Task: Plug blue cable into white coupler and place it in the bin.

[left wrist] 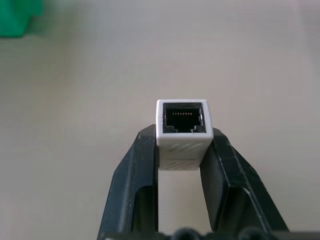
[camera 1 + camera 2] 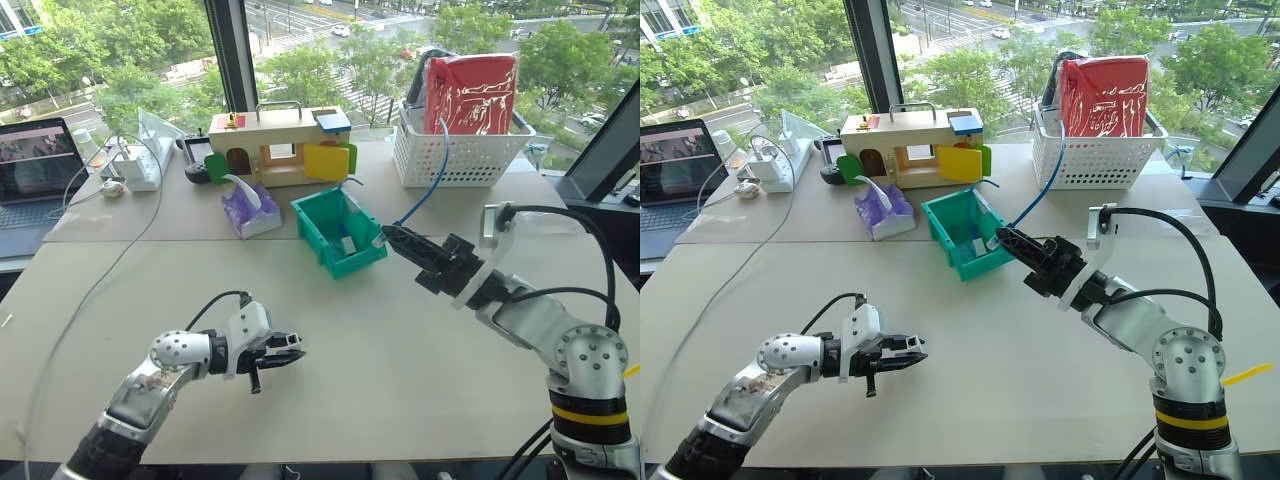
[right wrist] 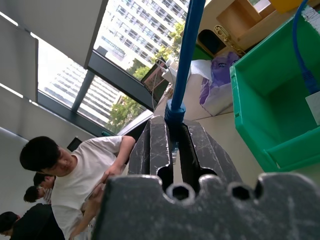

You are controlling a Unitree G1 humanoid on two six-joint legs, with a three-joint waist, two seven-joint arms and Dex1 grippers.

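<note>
The plug of the blue cable (image 3: 186, 60) sticks out past the fingers of the right end effector (image 3: 172, 131). At 10 o'clock on the worktop (image 2: 400, 360), the laptop (image 2: 35, 175) is cut by the picture edge, its screen too small to read.

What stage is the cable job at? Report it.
Picked up: the left gripper is shut on the white coupler, and the right gripper pinches the blue cable near its plug end. Left: plug in, then drop into the bin.

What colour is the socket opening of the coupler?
Black, inside the white coupler; clearest in the left wrist view.
</note>
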